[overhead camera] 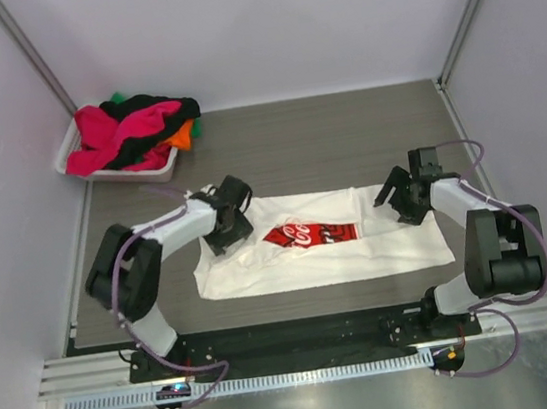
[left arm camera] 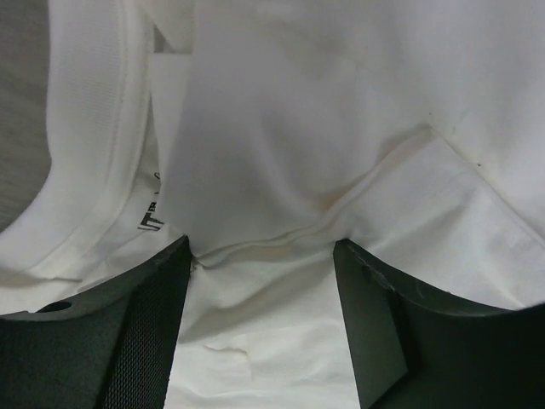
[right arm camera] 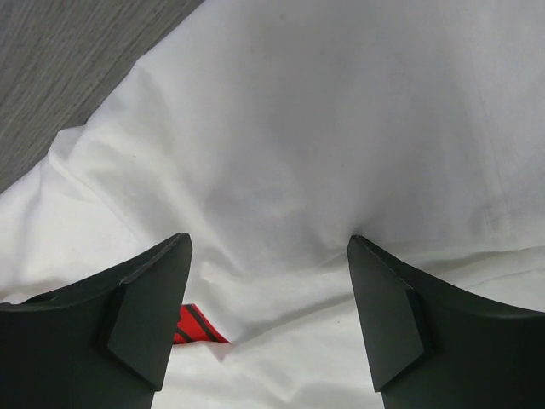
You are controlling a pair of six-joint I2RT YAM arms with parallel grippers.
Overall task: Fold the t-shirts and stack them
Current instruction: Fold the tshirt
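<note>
White plastic bin (overhead camera: 138,171) holds heaped pink, black, orange and green t-shirts (overhead camera: 138,127).

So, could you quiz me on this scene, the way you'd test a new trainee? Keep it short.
1. True or false: the left gripper and the right gripper are both over the white t-shirt.
2. Where is the bin holding the coloured t-shirts? A: far left corner of the table. B: far right corner. C: between the arms.
3. Fill in: both grippers' jaws stand ___.

Key: 1 true; 2 A; 3 open.
</note>
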